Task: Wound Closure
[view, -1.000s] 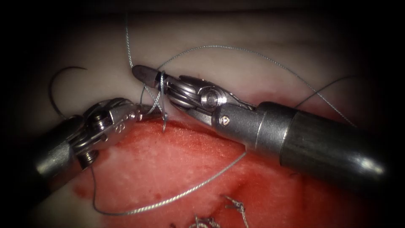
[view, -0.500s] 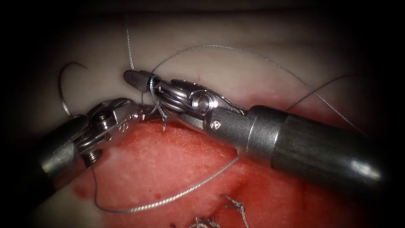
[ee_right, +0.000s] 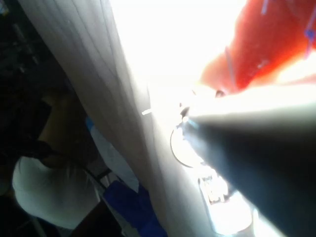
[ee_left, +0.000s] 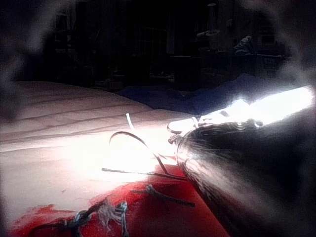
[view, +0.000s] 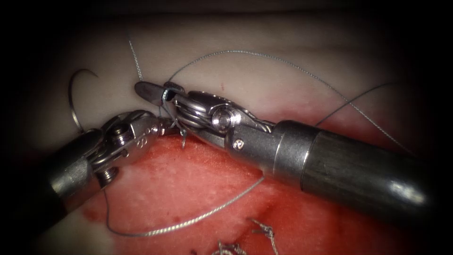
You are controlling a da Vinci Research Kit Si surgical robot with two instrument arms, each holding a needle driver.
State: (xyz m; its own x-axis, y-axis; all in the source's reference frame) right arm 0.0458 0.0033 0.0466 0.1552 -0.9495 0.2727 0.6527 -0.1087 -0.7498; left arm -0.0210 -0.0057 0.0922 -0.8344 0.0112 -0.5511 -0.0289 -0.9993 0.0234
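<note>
The right hand [view: 153, 92] lies over the pale tissue [view: 264, 80] at the upper edge of the red fluid [view: 188, 189], its jaws parted, with thread [view: 264, 55] wrapped around them. The left hand [view: 163, 125] meets it from the left, gripping thread just below those jaws. The curved needle [view: 73, 97] lies free on the tissue at far left, held by neither.

The right arm's dark shaft with its steel wristed tool [view: 155, 92] enters from the lower right of the frame and reaches to centre left, jaws open. The left arm's steel tool [view: 165, 125] rises from the lower left, its tip just beneath the other.
</note>
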